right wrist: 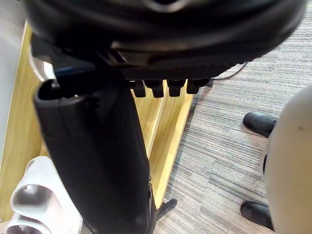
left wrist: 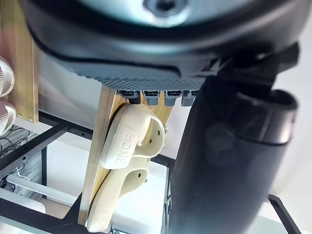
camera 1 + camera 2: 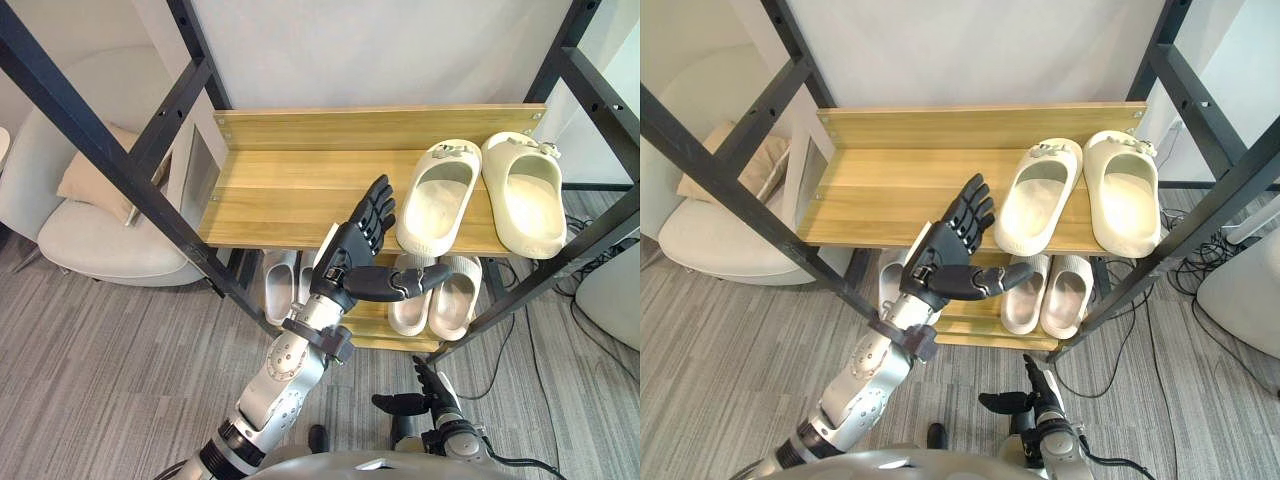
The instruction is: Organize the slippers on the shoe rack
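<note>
While our left hand point(image 3: 350, 265) hangs before the shoe rack point(image 3: 290, 190), fingers straight, spread and empty, the cream slippers point(image 3: 440, 195) sit at the right end of its top shelf.
Side by side, they lie front to back on the rack, toes to its back board, heels at its front edge. On the rack's lower shelf we see a beige pair point(image 3: 455, 295) and a white pair point(image 3: 280, 285). Black frame bars point(image 3: 110, 160) cross before the rack's corners; an armchair point(image 3: 90, 230) stands to its left. Our right hand point(image 3: 425, 395) is low before the rack, fingers relaxed, empty.

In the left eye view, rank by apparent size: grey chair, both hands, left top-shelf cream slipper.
Largest: grey chair.
Next: cream slipper and left hand look alike; hand nearer the camera.
Smallest: right hand.
</note>
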### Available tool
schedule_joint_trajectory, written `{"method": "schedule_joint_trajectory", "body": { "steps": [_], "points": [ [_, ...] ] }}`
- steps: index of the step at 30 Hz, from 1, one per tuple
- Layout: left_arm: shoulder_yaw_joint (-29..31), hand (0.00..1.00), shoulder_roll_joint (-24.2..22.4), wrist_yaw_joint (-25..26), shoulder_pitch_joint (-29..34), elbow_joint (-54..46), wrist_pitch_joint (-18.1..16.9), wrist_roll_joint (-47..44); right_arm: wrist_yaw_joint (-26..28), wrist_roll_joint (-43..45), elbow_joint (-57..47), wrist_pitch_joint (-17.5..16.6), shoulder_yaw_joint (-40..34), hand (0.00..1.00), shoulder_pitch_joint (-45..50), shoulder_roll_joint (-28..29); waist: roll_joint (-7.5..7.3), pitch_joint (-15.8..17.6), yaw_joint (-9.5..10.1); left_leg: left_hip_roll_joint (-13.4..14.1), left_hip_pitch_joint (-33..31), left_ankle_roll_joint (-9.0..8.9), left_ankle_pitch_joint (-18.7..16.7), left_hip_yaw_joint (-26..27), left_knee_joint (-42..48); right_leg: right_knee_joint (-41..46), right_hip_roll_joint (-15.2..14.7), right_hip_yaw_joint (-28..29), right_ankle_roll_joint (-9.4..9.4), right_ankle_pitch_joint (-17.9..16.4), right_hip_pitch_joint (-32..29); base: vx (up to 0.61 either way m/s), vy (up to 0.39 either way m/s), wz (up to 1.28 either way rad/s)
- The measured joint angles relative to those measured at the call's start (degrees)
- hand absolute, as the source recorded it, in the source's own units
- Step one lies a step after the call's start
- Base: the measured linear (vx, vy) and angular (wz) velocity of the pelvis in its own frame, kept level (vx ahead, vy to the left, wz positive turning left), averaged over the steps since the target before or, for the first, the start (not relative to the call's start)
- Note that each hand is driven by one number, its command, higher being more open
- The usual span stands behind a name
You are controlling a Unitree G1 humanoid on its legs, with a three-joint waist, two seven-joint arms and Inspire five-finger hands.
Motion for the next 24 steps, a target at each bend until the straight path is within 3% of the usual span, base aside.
{"method": "schedule_joint_trajectory", "body": {
  "steps": [10,17,24],
  "points": [
    [-2.2,1.0,0.0,1.6,-6.1,5.0,0.0,0.3,-0.4,0.0,0.5,0.0,0.5,1.0,-0.3,0.0,-0.29,-0.1,-0.17,-0.4,0.1,-0.41,0.3,0.4,-0.3,0.0,-0.3,0.4,0.07,0.2,-0.2,-0.01,0.002,-0.01],
    [-5.3,1.0,-0.8,1.5,-10.7,8.3,0.4,1.1,-0.4,0.0,0.9,0.6,1.0,1.0,-1.2,0.1,-0.53,-0.2,-1.52,-0.4,0.5,-0.47,0.6,0.5,-1.1,0.0,-0.3,0.5,0.04,0.4,-0.3,0.0,0.0,0.0],
    [-6.0,1.0,-0.9,2.1,-11.5,9.5,0.0,1.9,-0.4,0.0,0.9,1.0,1.0,1.0,-1.1,0.4,-1.3,-0.2,-1.59,-0.4,0.8,-0.4,0.6,0.6,-1.4,0.0,-0.3,0.6,0.15,0.5,-0.1,0.0,0.0,0.0]
  ]
}}
